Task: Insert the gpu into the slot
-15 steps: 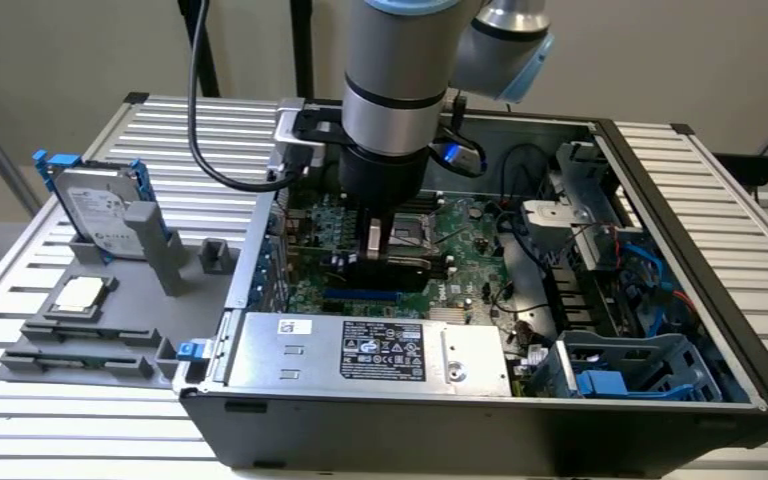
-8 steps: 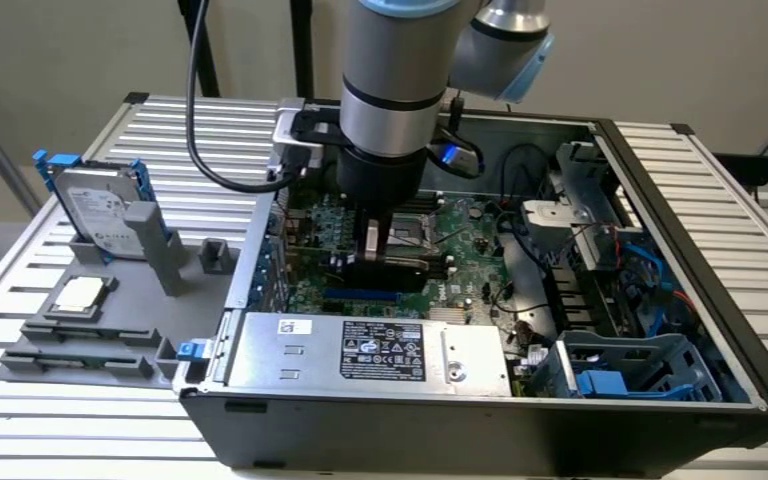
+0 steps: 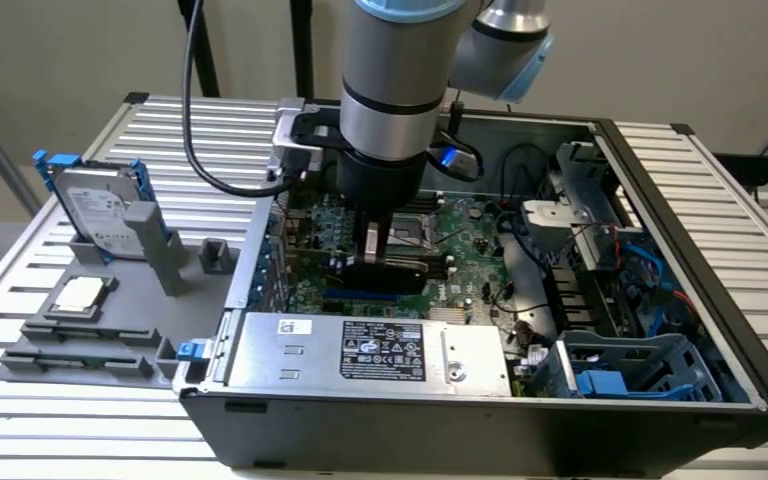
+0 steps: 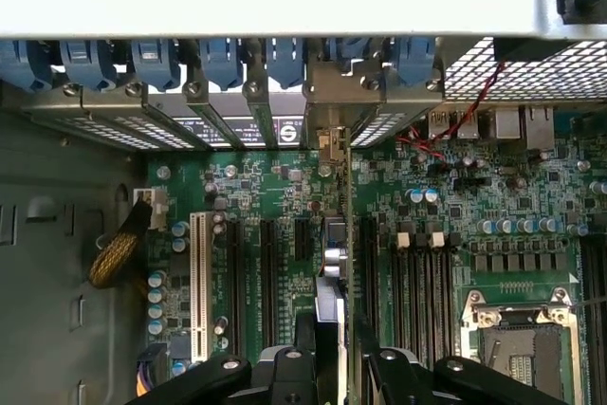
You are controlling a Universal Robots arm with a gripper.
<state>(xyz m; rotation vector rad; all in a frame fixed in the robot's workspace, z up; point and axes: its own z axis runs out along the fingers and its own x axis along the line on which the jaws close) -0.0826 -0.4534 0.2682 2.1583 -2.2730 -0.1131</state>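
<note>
Black gpu (image 3: 394, 272) in jaws (edge-down) at slot (image 3: 352, 297)

In the exterior view the card (image 3: 391, 275) hides most of the blue slot (image 3: 355, 296) from me; only a sliver shows. The arm (image 3: 404, 60) runs off the frame's top, and the label (image 3: 381, 350) on the silver box (image 3: 471, 352) is too small to read.

The thin black gpu card (image 3: 395, 272) has a matt, dull shroud. The long bright-blue slot (image 3: 355, 297) looks like smooth plastic. The silver rectangular power-supply box (image 3: 277, 362) is bare metal with a soft sheen and carries a glossy black printed label (image 3: 381, 352). The green circuit board (image 4: 275, 187) has a faint lacquer shine. The pale ribbed tabletop (image 3: 77, 430) is matt grooved metal.
</note>
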